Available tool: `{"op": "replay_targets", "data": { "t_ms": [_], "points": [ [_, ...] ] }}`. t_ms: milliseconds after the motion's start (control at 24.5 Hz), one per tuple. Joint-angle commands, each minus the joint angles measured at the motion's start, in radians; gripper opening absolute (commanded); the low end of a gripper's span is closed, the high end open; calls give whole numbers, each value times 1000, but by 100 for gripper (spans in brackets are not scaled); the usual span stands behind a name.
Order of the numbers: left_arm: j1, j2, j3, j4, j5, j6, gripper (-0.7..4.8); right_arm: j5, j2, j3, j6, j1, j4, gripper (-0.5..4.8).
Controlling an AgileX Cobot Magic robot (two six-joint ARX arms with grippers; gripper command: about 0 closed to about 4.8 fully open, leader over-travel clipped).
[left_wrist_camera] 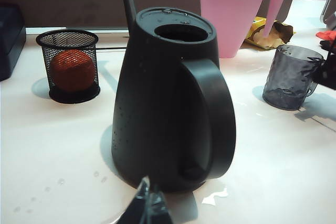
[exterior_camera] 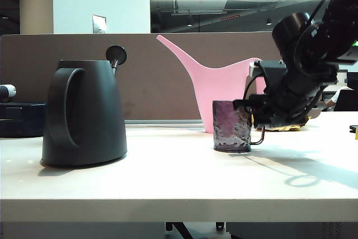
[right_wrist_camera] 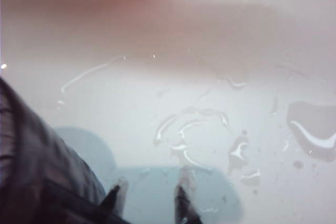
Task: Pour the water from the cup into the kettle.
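Right gripper hangs low with jaws slightly parted; left gripper barely visible.

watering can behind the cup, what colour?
Pink, plain; the watering can shows best in the exterior view, behind the cup.

Kettle: matt black, smooth, plastic-looking; fine droplets on its flank. Cup: translucent smoky-purple glass, dimpled, glossy. Watering can: pink plastic, smooth, slight sheen. Pen pot: black wire mesh. Worktop: pale, smooth, semi-matt; wet patches shine. Right gripper: dark matt jaws, slightly apart. Left gripper: glossy dark tip.
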Motion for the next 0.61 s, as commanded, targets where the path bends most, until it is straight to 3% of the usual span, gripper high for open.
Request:
{"op": "replay_targets", "data": {
  "t_ms": [41,82,612],
  "points": [
    [0,1,3,14,1,0,-5,5,-30,1,-1,0,-11,194],
    [0,1,3,14,2,0,-5,5,-36,0,-1,0,-38,213],
    [0,1,3,14,7,0,-5,5,-139,0,-1,0,-263,211]
  ]
}}
